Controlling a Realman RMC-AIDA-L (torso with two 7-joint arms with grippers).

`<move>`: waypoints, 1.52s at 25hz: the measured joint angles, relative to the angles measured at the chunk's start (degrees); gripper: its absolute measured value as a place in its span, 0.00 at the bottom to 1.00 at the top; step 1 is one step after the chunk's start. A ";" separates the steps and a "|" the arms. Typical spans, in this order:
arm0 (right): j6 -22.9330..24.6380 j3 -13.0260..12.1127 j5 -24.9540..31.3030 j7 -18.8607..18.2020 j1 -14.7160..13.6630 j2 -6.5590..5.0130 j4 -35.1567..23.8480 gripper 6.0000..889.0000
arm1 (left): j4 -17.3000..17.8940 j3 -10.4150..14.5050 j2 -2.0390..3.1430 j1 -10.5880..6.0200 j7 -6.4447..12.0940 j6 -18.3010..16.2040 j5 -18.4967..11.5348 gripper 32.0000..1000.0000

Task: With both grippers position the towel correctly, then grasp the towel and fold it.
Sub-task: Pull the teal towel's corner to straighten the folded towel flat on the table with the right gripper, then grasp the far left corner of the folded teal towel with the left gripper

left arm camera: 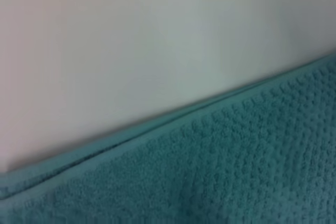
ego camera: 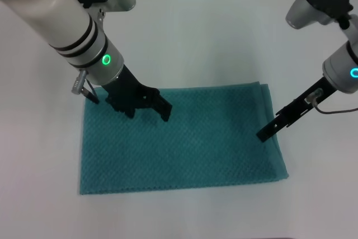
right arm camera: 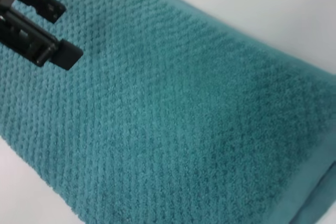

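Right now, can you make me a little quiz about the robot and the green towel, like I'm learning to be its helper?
1. True or false: the towel lies flat on the white table.
2. Which gripper is over the towel's far left corner?
A) the left gripper
B) the right gripper
C) neither
3. Fill in: the right gripper's tip is at the towel's ______ edge.

Key
1. True. It is spread out as a rectangle, with layered edges showing at its far right corner.
2. A. The bulkier black claw is there, by the far edge.
3. Right. The slim claw points down at that side.
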 joint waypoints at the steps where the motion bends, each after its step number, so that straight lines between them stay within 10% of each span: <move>1: -0.36 0.00 0.01 0.24 -0.06 -0.05 -0.49 0.96 | 0.03 0.00 0.06 0.18 0.00 0.08 0.05 0.90; 12: -3.78 0.18 0.03 2.78 -1.39 -0.91 -6.29 0.96 | 0.14 -1.24 0.63 0.67 -0.07 2.49 3.88 0.90; 26: -4.32 0.18 0.02 3.55 -1.36 -1.97 -6.45 0.96 | 7.00 -12.84 0.50 3.23 -0.24 8.51 17.66 0.90; 38: -3.96 0.17 -0.02 3.66 -0.76 -2.02 -6.56 0.96 | 7.29 -15.04 0.01 2.82 -0.35 9.13 22.32 0.87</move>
